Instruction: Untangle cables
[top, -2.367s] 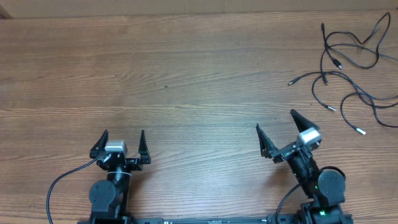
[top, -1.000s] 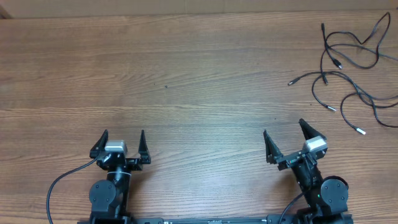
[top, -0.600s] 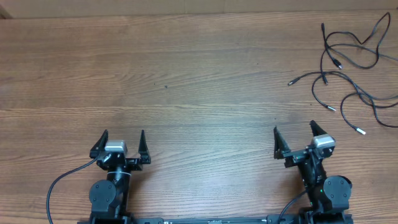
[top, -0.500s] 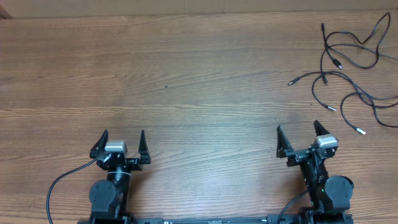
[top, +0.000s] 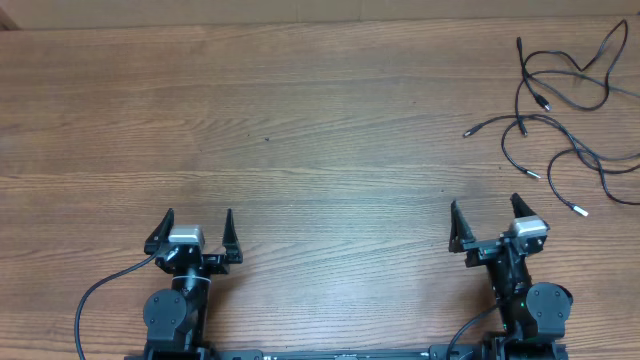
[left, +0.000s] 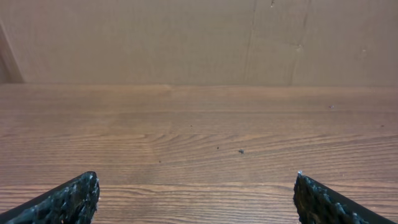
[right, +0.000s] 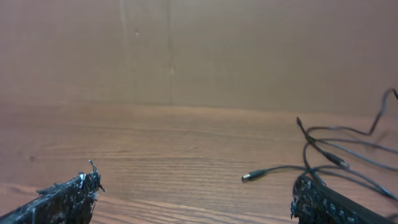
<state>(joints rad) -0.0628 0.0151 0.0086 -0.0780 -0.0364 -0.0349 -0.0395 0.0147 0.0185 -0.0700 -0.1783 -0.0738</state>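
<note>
My left gripper (top: 198, 216) is held well above the near edge of the brown wood-grain table (top: 320, 130), towards the left corner, with its two black fingers spread wide apart and nothing between them. In my left wrist view only bare wood shows between the rough black fingertips (left: 73, 196), up to the plain brown wall (left: 186, 37) beyond the far edge.

My right gripper (top: 485, 208) is at the near edge towards the right corner. Its fingers are just as wide apart and empty, and they point at the far edge.

The thin black flexible cables with small plug ends (top: 560, 100) lie in the far right corner, well apart from both of my grippers. They are spread loose in overlapping loops, and some strands run off the right edge. One silver-tipped plug end (top: 467, 133) reaches out leftwards from the heap, and two more silver tips (top: 580, 211) point towards the near edge on my right side. In my right wrist view the cables (right: 336, 160) lie ahead, above my right fingertip (right: 317, 199), with one plug (right: 249, 177) out on the open wood between my fingers
</note>
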